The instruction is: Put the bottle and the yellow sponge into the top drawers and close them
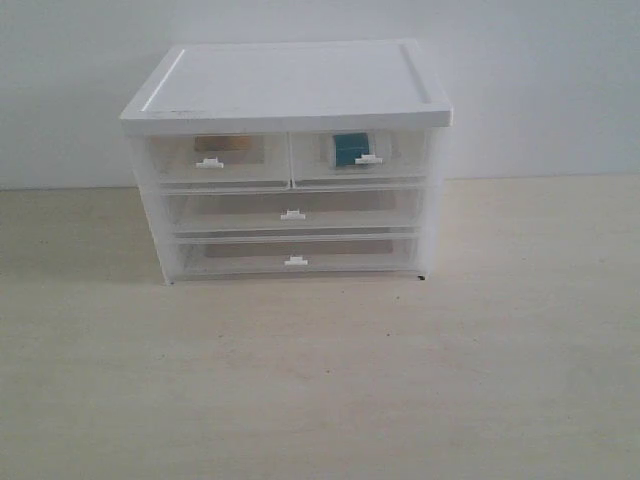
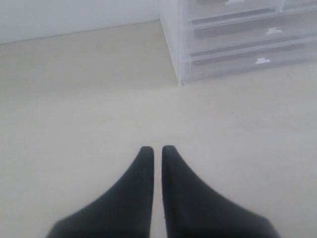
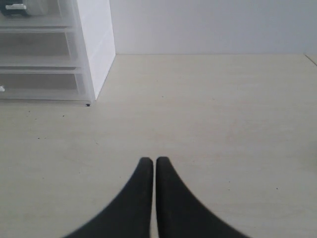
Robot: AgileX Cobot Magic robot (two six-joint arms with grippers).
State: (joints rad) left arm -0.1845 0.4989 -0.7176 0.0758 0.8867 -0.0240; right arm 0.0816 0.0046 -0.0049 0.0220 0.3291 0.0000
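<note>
A white-topped drawer unit (image 1: 290, 85) stands at the back of the table. Both small top drawers are pushed in. Through the clear front of the left top drawer (image 1: 215, 158) the yellow sponge (image 1: 228, 147) shows dimly. The bottle (image 1: 350, 149), blue-teal label showing, sits inside the right top drawer (image 1: 362, 156). Neither gripper appears in the exterior view. My left gripper (image 2: 157, 148) is shut over bare table, well in front of the unit's left corner (image 2: 179, 82). My right gripper (image 3: 154, 159) is shut too, over bare table off the unit's right corner (image 3: 89, 101).
Two full-width drawers (image 1: 292, 212) (image 1: 296, 257) below the top pair are pushed in. A pale wall (image 1: 540, 80) rises behind the unit. The light wooden table (image 1: 320, 380) spreads in front and to both sides.
</note>
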